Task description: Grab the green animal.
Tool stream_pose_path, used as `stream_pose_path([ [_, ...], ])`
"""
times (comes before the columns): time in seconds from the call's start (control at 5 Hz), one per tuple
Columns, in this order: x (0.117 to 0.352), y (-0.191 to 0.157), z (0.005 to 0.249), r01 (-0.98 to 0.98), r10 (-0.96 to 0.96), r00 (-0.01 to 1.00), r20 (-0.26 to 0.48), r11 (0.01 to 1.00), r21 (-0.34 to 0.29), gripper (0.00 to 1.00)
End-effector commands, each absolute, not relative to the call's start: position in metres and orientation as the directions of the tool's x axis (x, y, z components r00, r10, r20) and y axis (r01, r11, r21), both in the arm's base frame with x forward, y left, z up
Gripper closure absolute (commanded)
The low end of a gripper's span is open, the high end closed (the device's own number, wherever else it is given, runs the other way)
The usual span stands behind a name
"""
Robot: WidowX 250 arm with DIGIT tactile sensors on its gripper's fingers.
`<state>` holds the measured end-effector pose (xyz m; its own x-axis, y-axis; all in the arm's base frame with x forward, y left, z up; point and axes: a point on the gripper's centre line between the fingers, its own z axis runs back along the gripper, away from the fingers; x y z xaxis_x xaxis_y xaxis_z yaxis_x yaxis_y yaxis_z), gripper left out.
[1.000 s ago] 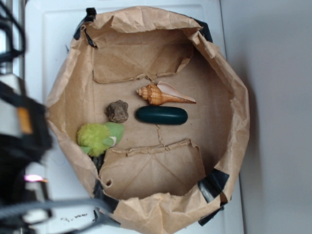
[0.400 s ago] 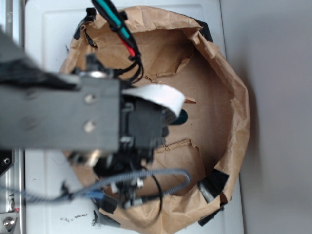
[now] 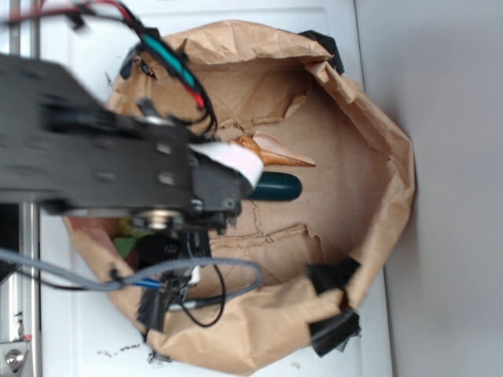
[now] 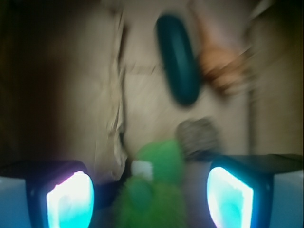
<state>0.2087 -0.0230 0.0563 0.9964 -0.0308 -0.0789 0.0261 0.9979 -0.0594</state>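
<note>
The green animal (image 4: pixel 154 190) is a fuzzy lime-green plush lying on the paper floor of the bag. In the blurred wrist view it sits low in the middle, between my two fingers. My gripper (image 4: pixel 149 199) is open, its glowing pads (image 4: pixel 70 199) wide apart with a gap on each side of the plush and no contact. In the exterior view my arm (image 3: pixel 118 169) covers the left half of the bag, so only a green sliver of the animal (image 3: pixel 124 243) shows and the fingers are hidden.
A brown paper bag (image 3: pixel 377 181) with crumpled walls rings everything. A dark green capsule (image 4: pixel 178 59) and an orange shell (image 4: pixel 223 66) lie further in; both also show in the exterior view, capsule (image 3: pixel 275 186) and shell (image 3: pixel 275 151). A brown rock (image 4: pixel 199 135) sits close beside the plush.
My arm swung in over the bag, then shifted left and now covers the plush and the rock. The bag's right rim and lower tape have changed shape.
</note>
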Motion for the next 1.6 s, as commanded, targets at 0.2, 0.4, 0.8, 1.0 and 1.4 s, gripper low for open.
stream_pose_path([
  [0.2,0.208,-0.032,0.050,0.084,-0.100,0.987,-0.127,0.988,-0.126,1.00],
  [0.4,0.214,-0.031,0.051,0.102,-0.114,0.989,-0.089,0.986,-0.132,1.00],
  [0.8,0.223,-0.026,0.064,0.110,-0.111,0.994,0.001,0.983,-0.149,1.00],
  [1.0,0.220,-0.031,0.069,0.098,-0.091,0.995,0.045,0.982,-0.159,1.00],
  [1.4,0.220,-0.018,0.151,0.028,-0.009,0.998,0.064,0.954,-0.298,1.00],
])
